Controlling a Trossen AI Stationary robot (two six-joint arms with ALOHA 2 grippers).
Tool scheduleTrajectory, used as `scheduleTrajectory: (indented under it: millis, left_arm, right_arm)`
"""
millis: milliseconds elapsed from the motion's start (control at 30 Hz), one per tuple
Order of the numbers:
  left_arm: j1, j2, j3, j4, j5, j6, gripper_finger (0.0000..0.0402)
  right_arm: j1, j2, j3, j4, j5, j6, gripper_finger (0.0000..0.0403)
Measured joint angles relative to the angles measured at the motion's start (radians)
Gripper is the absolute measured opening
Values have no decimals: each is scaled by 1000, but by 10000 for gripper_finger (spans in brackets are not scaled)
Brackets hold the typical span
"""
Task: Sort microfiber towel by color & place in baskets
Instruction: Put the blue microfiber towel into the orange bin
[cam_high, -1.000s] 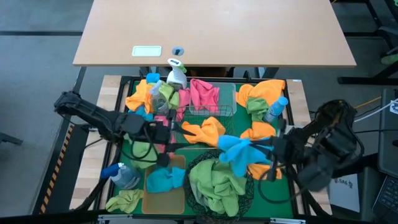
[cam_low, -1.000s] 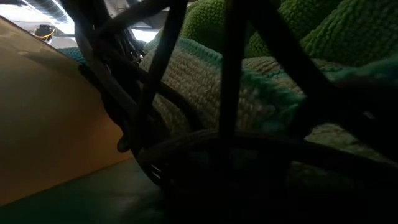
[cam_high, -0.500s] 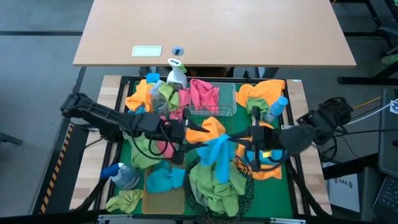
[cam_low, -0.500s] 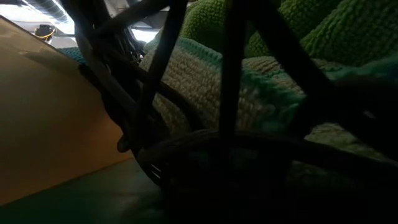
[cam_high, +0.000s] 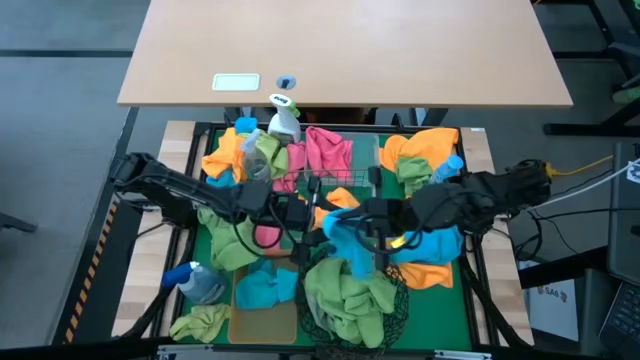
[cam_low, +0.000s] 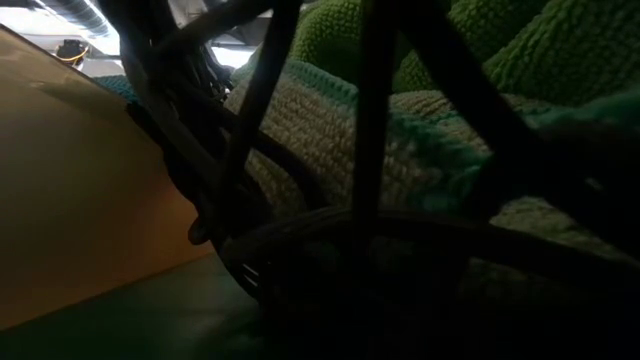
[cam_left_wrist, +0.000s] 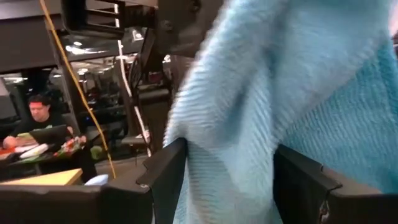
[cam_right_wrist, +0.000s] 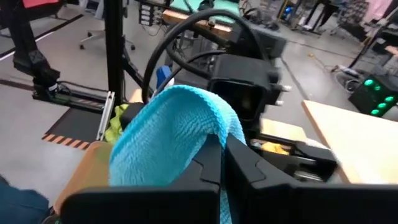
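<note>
Green mat (cam_high: 222, 268) in the frame's lower middle, crowded with towels. My right gripper (cam_high: 352, 228) is clamped on a blue towel (cam_high: 345, 240) at centre, above the round black mesh basket (cam_high: 392, 300) of green towels. My left gripper (cam_high: 303, 213) meets it, fingers (cam_left_wrist: 166, 180) apart, the towel hanging between them. Tan bin (cam_high: 262, 318) lower left.

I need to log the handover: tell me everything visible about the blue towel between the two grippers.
The light blue microfiber towel is soft, ribbed and crumpled, hanging above the round black wire-mesh basket mid-table. The right gripper is shut on it, cloth draped over its fingers. The left gripper stands open with the towel hanging between its fingers.
</note>
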Motion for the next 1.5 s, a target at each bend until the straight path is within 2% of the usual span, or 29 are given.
scheduleTrajectory:
  millis: [100, 200, 300, 467, 533, 633, 767, 967, 1233, 1500]
  left_arm:
    - [5, 0, 0, -5, -5, 0, 203]
    - [6, 0, 0, -7, -8, 0, 179]
    - [6, 0, 0, -8, -9, 0, 134]
    - [6, 0, 0, -20, -8, 0, 32]
    - [3, 0, 0, -22, -8, -1, 11]
    - [0, -7, 0, -35, -9, -2, 13]
    - [-13, -43, 0, -86, -12, -3, 7]
    - [-71, -159, 0, -248, -2, -39, 5]
    - [-177, -324, 0, -509, -5, -158, 4]
    - [-286, -428, 0, -754, -1, -391, 5]
  right_arm:
    - [-13, 9, 0, 2, -29, 0, 3]
    - [-13, 9, 0, 3, -33, 0, 3]
    - [-11, 8, 0, 5, -34, 1, 3]
    - [-10, 8, 0, 4, -37, 2, 3]
    - [-10, 8, 0, 1, -44, 3, 8]
    - [-10, 5, 0, 0, -44, 3, 35]
    - [-10, -11, 0, -16, -40, 4, 97]
    - [-10, -52, 0, -141, -34, 11, 167]
    - [-10, -118, 0, -387, 18, 137, 183]
    - [-10, -119, -2, -573, 17, 287, 184]
